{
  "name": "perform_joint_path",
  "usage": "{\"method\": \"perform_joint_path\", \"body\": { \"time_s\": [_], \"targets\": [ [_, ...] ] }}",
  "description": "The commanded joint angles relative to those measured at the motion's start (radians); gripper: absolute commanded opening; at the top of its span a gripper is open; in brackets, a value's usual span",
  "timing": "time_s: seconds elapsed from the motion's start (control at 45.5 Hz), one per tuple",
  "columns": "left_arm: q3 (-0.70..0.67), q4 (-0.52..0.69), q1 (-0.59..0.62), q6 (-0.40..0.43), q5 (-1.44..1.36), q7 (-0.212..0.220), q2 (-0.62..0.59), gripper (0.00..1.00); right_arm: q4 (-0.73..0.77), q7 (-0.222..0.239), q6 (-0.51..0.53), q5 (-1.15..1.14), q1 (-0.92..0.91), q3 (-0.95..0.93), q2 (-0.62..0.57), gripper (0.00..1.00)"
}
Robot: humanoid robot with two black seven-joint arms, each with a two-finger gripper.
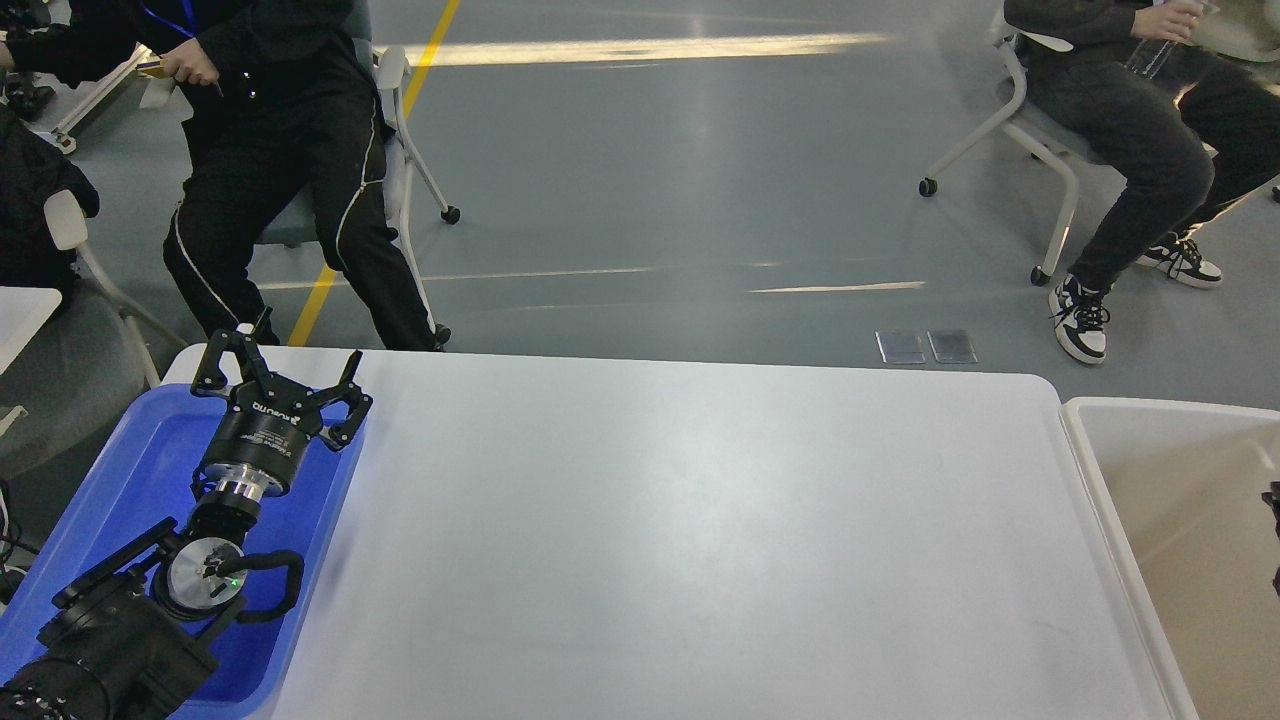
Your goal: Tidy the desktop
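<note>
The desktop is a wide white tabletop with rounded corners, and nothing lies on its surface. My left gripper is open and empty, with its fingers spread wide above the far right corner of a blue plastic tray at the table's left end. Only a dark sliver of my right gripper shows at the right edge of the view, over the whitish bin. Its fingers cannot be told apart.
The bin with a beige inside stands against the table's right end. Beyond the far edge, a person in black sits on a chair at the left. Another person sits on a wheeled chair at the right.
</note>
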State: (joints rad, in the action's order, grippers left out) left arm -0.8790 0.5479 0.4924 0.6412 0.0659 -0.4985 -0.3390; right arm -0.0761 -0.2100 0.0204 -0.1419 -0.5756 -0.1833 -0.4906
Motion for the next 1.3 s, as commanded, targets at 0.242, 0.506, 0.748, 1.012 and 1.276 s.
{"method": "perform_joint_path", "body": {
  "time_s": [0.242, 0.506, 0.748, 1.012, 1.276],
  "targets": [
    [0.0, 0.001, 0.0, 0.0, 0.0, 0.0, 0.0, 1.0, -0.034, 0.0, 0.045, 0.005, -0.067, -0.022, -0.014, 1.0],
    [0.0, 0.001, 0.0, 0.0, 0.0, 0.0, -0.001, 1.0, -0.368, -0.018, 0.095, 0.036, -0.053, -0.22, -0.152, 1.0],
    [0.0, 0.001, 0.0, 0.0, 0.0, 0.0, 0.0, 1.0, -0.585, -0.132, 0.124, 0.031, 0.023, -0.459, -0.178, 1.0],
    [0.0, 0.001, 0.0, 0.0, 0.0, 0.0, 0.0, 1.0, -0.772, -0.155, 0.118, 0.012, 0.108, -0.607, -0.1, 1.0],
    [0.0, 0.0, 0.0, 0.0, 0.0, 0.0, 0.0, 1.0, -0.765, -0.249, 0.104, 0.005, 0.129, -0.662, 0.056, 1.0]
  ]
}}
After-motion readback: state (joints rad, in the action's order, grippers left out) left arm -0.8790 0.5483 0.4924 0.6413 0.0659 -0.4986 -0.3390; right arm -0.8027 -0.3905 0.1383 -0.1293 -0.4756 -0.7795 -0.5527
